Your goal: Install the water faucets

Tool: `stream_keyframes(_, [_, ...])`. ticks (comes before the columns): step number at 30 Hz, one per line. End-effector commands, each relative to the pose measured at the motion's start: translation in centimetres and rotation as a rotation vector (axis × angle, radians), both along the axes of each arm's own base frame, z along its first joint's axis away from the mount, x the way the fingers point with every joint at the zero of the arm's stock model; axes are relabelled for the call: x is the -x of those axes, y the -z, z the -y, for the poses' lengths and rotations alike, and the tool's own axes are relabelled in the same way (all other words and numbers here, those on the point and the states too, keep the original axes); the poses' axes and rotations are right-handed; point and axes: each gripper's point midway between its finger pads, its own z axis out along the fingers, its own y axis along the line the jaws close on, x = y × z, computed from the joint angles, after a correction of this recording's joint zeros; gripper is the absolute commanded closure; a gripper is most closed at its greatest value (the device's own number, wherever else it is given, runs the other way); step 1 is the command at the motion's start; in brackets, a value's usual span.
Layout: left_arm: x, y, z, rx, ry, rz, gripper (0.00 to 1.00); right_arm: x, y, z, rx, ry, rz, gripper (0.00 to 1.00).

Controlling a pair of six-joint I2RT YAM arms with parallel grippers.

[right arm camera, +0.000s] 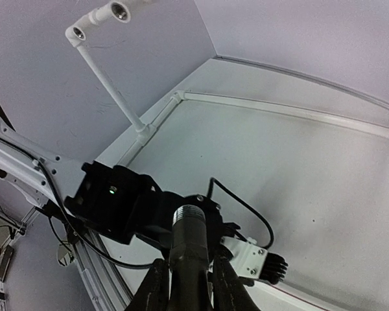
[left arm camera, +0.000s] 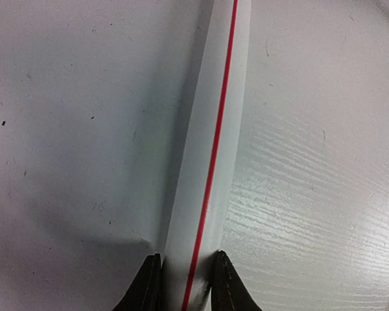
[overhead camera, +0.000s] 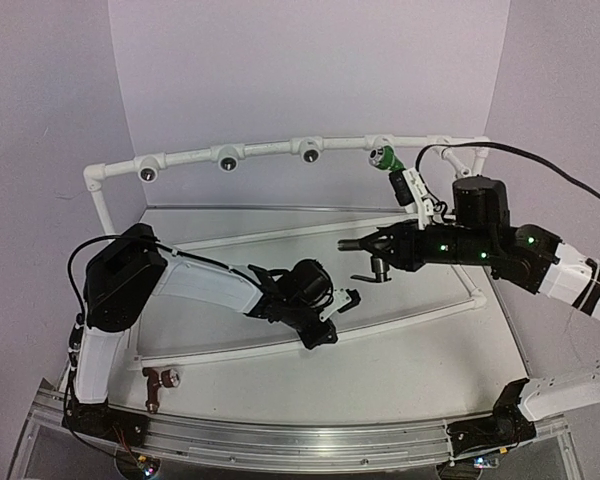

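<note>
**Black faucet in R grip; L gripper around base pipe**

R gripper [right arm camera: 188,280] is clamped on the black faucet [right arm camera: 189,243], w/ its silvery threaded mouth pointing away from the fingers. In the top view it is held above the table [overhead camera: 400,370], just below the frame's top rail [overhead camera: 265,150]. L gripper [left arm camera: 187,275] is opening around a white pipe [left arm camera: 204,149] w/ a red stripe, fingers on both sides. The green faucet [overhead camera: 383,157] is seated in the top rail, right of three sockets [overhead camera: 227,163]. The reddish-brown faucet [overhead camera: 158,381] is seen lying on the table nr the L arm's base.
</note>
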Motion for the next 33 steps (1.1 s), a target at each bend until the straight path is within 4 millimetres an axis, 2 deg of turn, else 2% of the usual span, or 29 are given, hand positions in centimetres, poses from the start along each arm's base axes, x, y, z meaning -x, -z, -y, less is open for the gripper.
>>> stream_keyframes(1, [-0.6,1.3,1.5,0.006,-0.087,-0.036,0.76,-1.4,-4.9,-1.2,-0.014,0.034,0.166,1.00])
stream_keyframes(4, [-1.3,0.6,1.0,0.001,-0.107,-0.002,0.54,-1.7,-5.4,-2.1,0.031,0.048,0.211,1.00])
stream_keyframes(6, [-1.5,-0.3,0.0,0.011,-0.127,-0.008,0.43,-1.9,-6.0,-2.4,0.052,0.062,0.240,1.00])
stream_keyframes(10, [-1.1,-1.5,-2.8,0.015,-0.169,-0.040,0.30,-2.2,-7.5,-2.8,0.073,0.064,0.290,1.00])
stream_keyframes(13, [-0.3,-1.8,-5.1,0.009,-0.197,-0.070,0.25,-2.6,-8.1,-3.2,0.110,0.058,0.321,1.00])
stream_keyframes(17, [1.1,-1.2,-7.6,-0.015,-0.211,-0.104,0.25,-3.1,-8.6,-3.7,0.193,0.025,0.409,1.00])
stream_keyframes(20, [1.6,-0.3,-8.5,-0.042,-0.218,-0.115,0.30,-3.4,-8.2,-4.1,0.302,-0.012,0.579,1.00])
stream_keyframes(23, [1.4,0.5,-9.0,-0.066,-0.231,-0.109,0.36,-4.9,-9.4,-3.8,0.443,0.118,0.734,1.00])
stream_keyframes(26, [0.9,1.1,-9.5,-0.086,-0.252,-0.091,0.41,-5.1,-11.0,-4.4,0.567,0.275,0.902,1.00])
stream_keyframes(29, [0.4,1.5,-9.7,-0.091,-0.268,-0.092,0.45,-4.7,-11.2,-5.3,0.647,0.350,1.034,1.00])
stream_keyframes(33, [-0.2,1.5,-9.9,-0.090,-0.295,-0.090,0.53,-5.2,-10.4,-4.9,0.810,0.476,1.215,1.00])
